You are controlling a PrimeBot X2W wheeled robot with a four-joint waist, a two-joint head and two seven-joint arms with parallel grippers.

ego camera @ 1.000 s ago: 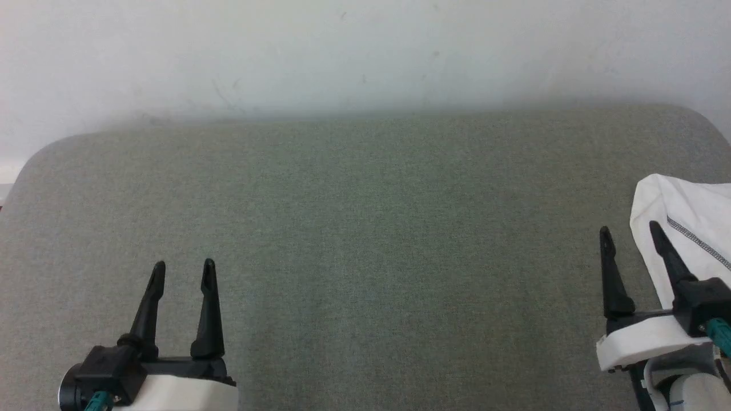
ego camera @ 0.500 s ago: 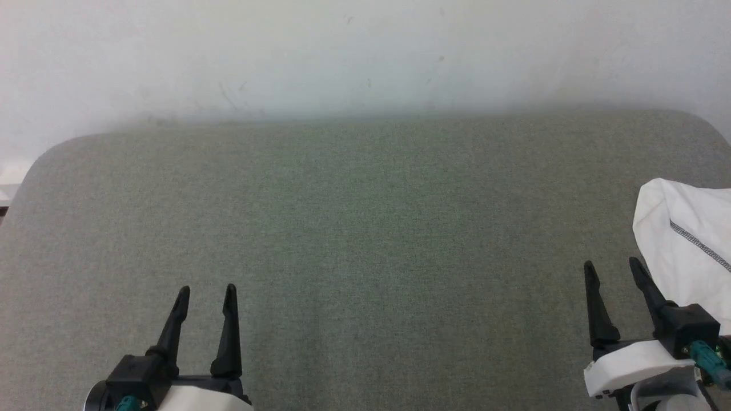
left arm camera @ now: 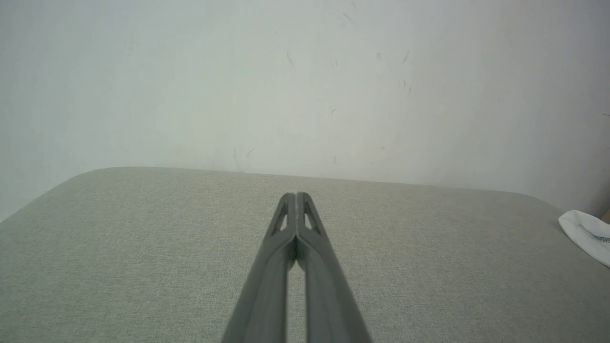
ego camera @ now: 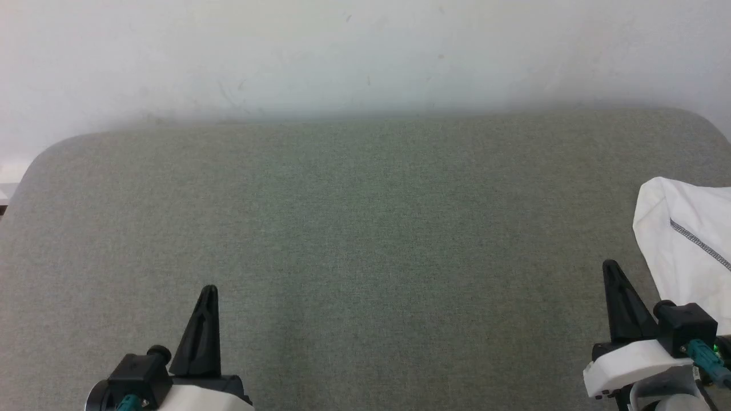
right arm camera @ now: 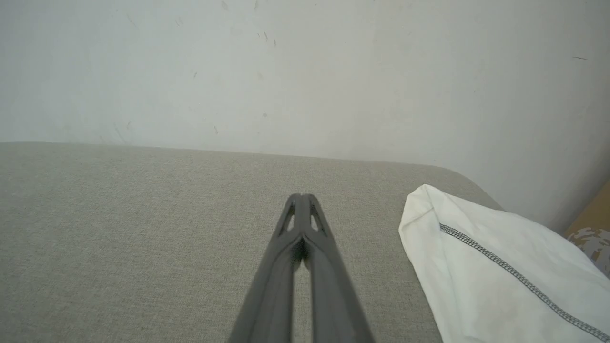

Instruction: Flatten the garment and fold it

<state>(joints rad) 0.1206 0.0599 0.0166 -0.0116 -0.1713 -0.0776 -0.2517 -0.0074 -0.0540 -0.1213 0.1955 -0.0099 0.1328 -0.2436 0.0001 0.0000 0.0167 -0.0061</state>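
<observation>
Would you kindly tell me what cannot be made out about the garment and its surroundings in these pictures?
- Head view: most of the garment is cut off by the right edge; neckline and sleeves cannot be told.
- Left wrist view: a corner of the garment at the right edge, too small to read.
- Right wrist view: a brown patterned thing, cut off by the right edge, unidentifiable.

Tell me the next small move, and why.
Probably open the right gripper and reach rightward for the white thin-fabric shirt with dark stitched seam: it lies untouched at the grey fabric-covered surface's right edge, and that gripper is shut on nothing.
</observation>
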